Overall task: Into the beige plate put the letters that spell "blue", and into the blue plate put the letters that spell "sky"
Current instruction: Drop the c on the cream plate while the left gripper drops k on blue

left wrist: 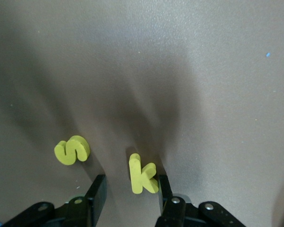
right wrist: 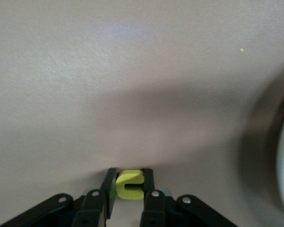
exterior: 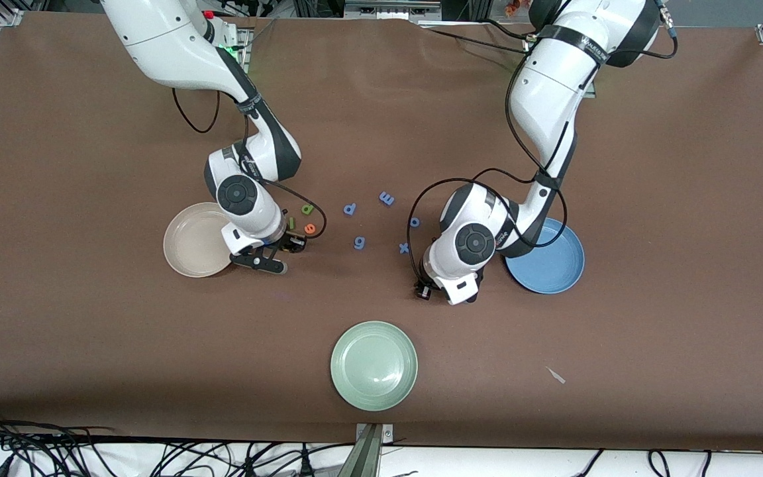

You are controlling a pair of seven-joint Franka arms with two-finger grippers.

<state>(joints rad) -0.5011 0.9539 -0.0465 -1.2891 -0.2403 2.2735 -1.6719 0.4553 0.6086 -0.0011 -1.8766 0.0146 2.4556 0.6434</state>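
Right arm comes down from its base at the top edge, elbow bent, wrist pointing straight down beside the beige plate (exterior: 197, 240), on the side toward the middle of the surface. Right gripper (right wrist: 129, 185): fingers drawn in against both flanks of the yellow u (right wrist: 128, 184), pads touching the foam, letter seated between them low at the surface.

Left arm folds down likewise, wrist vertical, just beside the blue plate (exterior: 549, 258). Left gripper (left wrist: 131, 191): fingers partly apart, straddling the yellow k (left wrist: 142, 173); one pad touches the letter's side, a gap shows at the other. The k stands tilted between them. Yellow s (left wrist: 72, 150) lies just beside it, outside the fingers.

Letters are thick matte foam with rounded edges. Light green b (exterior: 306, 210) and orange e (exterior: 310, 228) lie near the right gripper. Blue letters (exterior: 360, 243) sit scattered mid-surface between the arms. Plates round, shallow, smooth; all empty. Pale green plate (exterior: 373, 366) sits toward the edge nearest the front camera. Surface covering is brown, finely grained.
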